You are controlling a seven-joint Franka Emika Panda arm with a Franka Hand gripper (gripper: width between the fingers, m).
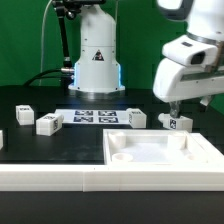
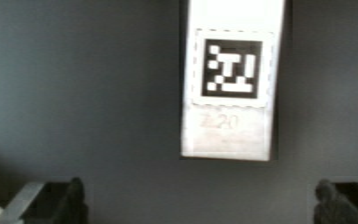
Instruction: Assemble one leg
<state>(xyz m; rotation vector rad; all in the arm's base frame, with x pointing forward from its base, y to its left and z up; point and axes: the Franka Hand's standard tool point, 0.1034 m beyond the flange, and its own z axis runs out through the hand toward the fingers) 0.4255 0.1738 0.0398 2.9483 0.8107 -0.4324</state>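
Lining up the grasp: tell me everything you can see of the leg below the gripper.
The leg is a white, plastic-looking oblong block with a black-and-white square tag on its upward face and faint markings beside it. It lies flat on the dark table, touching nothing else. The open gripper hangs above, clear of it.

The gripper [image 1: 174, 107] is seen just above a leg [image 1: 176, 122], at three o'clock from the marker board [image 1: 97, 117]. On the dark table [image 1: 70, 146], a second leg [image 1: 137, 118] is set beside that board, while a third leg [image 1: 48, 124] and a fourth leg [image 1: 25, 113] are laid at its nine o'clock. A wide white panel [image 1: 162, 152] is placed at five o'clock.
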